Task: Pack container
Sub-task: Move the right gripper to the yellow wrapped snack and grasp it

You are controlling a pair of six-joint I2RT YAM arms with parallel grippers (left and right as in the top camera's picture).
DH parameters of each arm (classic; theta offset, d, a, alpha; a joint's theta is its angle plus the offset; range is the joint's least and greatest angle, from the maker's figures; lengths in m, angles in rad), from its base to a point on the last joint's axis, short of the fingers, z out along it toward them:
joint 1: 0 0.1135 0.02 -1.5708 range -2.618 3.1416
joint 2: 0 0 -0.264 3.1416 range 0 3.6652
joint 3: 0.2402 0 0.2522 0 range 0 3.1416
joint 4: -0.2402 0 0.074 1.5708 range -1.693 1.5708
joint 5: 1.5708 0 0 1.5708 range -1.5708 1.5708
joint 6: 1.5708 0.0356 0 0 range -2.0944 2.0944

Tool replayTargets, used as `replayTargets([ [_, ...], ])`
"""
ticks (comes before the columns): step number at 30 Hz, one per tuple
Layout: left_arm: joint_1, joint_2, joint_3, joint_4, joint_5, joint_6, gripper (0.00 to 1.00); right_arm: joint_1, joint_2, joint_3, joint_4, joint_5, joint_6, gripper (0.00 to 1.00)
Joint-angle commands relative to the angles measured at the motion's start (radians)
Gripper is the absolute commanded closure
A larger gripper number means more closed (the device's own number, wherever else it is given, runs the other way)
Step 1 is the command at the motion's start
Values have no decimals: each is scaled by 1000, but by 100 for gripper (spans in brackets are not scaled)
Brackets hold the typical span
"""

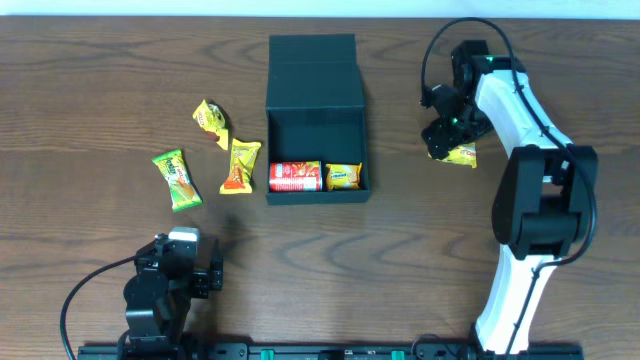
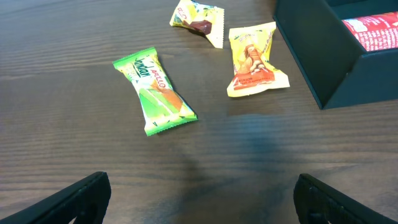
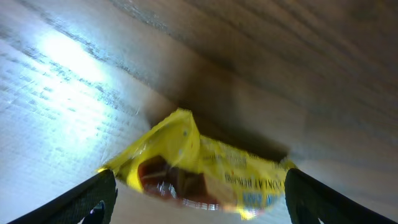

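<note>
Container [image 1: 312, 65] apart from right jaws; packet [image 3: 186, 158] between.

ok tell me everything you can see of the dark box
The container is a matte, dark teal-black rigid box near the middle of the table, its hinged lid folded back, open. Inside, at the end nearer the robot, lie a red can and a yellow packet. Nothing outside touches it.
</note>
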Motion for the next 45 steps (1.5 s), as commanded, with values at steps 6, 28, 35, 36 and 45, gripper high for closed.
replayTargets([
  [6, 6, -6, -7, 0, -3, 4, 5, 6, -2, -99, 45, -10, -17, 28],
  [28, 6, -6, -7, 0, -3, 4, 5, 185, -3, 219, -42, -29, 312, 70],
  [35, 6, -6, -7, 0, -3, 4, 5, 224, -3, 302, -98, 203, 304, 47],
  [36, 6, -6, -7, 0, -3, 4, 5, 210, -3, 282, -98, 193, 297, 43],
  [45, 6, -6, -7, 0, -3, 4, 5, 72, -2, 80, -1, 78, 267, 40],
])
